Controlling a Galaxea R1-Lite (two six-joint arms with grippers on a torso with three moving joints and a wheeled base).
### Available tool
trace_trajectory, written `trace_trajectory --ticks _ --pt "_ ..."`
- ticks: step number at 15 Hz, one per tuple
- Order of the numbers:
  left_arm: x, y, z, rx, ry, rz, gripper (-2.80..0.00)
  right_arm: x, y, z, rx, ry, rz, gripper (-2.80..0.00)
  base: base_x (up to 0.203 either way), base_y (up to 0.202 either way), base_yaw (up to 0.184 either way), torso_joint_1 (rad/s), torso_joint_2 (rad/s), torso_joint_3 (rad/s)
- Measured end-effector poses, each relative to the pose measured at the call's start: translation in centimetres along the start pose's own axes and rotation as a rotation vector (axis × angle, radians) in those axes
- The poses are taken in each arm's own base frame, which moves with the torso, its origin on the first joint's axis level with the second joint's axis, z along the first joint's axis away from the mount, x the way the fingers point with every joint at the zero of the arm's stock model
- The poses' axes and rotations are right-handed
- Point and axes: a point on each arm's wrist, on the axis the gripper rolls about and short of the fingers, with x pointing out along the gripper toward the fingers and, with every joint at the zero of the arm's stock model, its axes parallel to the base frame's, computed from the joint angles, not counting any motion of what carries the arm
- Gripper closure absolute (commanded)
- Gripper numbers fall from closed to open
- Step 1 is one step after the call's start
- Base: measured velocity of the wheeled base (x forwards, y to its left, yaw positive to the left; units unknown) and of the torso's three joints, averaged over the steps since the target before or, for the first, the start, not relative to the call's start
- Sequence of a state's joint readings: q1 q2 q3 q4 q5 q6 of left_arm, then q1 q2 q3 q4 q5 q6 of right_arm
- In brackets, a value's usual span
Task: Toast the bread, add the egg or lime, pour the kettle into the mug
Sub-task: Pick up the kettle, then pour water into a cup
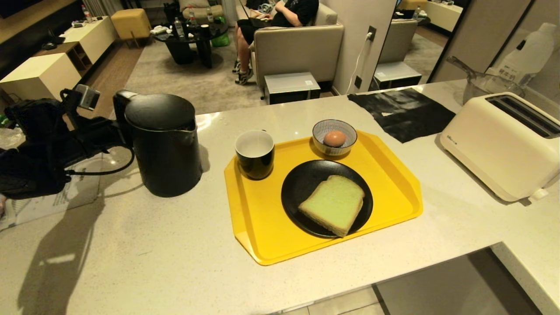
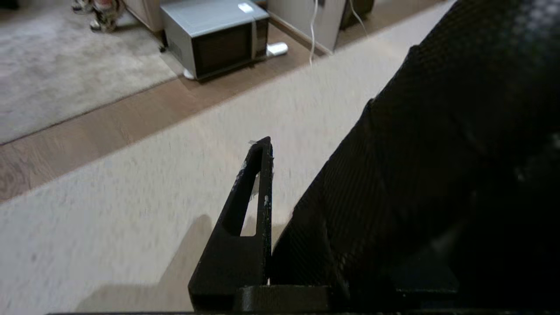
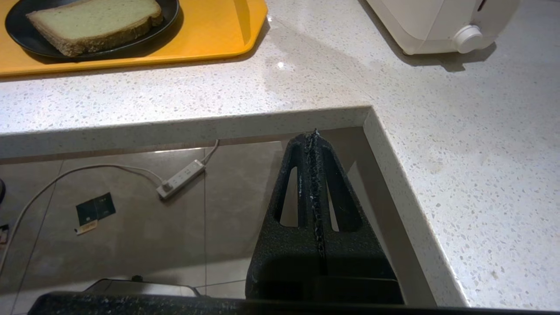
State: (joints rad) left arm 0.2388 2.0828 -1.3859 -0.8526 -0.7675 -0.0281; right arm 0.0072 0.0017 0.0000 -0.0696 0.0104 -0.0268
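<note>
**Left pincer at the kettle's handle**

While the right pincer (image 3: 316, 144) hangs pressed shut and empty above desk height, just past the desk (image 1: 153, 262) edge, the left pincer (image 1: 114, 131) sits at the back of the kettle (image 1: 162, 144), on the handle side; in the left wrist view one finger (image 2: 258, 183) shows beside a broad black textured surface, probably the kettle's handle or wall, so the jaws look partly closed about it, though I cannot tell whether the grip is firm.

The kettle is tall, matte black, flat-lidded, standing on the desk just ahead of that pincer; it is likely heavy if filled, stiff, and prone to swing, so the loop handle is the place to hold, high up and squarely.

Beyond the kettle, on a yellow tray (image 1: 393, 175), stands the mug (image 1: 255, 154), glossy black, white inside, light and easily tipped; farther off lie the egg (image 1: 334, 138) in a striped bowl (image 1: 345, 146), fragile and smooth, and the bread (image 1: 333, 204), pale green, soft, on a black plate (image 1: 297, 183); the toaster (image 1: 503, 144) stands farthest away.
</note>
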Motion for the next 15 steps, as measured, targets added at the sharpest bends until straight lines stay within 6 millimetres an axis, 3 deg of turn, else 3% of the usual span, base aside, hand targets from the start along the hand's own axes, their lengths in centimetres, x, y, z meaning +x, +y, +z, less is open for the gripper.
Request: trace_trajectory --ticks 6,10,15 --pt "2.3 0.2 1.8 0.031 -0.081 0.015 0.0 0.0 0.0 0.0 0.0 0.0 0.0 0.0 0.0 0.0 0.0 0.0 0.0 0.0" --pt "2.4 0.6 2.2 0.036 -0.079 0.01 0.0 0.0 0.0 0.0 0.0 0.0 0.001 0.0 0.0 0.0 0.0 0.0 0.0 0.0" --pt "2.3 0.6 4.1 0.039 -0.085 0.012 0.0 0.0 0.0 0.0 0.0 0.0 0.0 0.0 0.0 0.0 0.0 0.0 0.0 0.0"
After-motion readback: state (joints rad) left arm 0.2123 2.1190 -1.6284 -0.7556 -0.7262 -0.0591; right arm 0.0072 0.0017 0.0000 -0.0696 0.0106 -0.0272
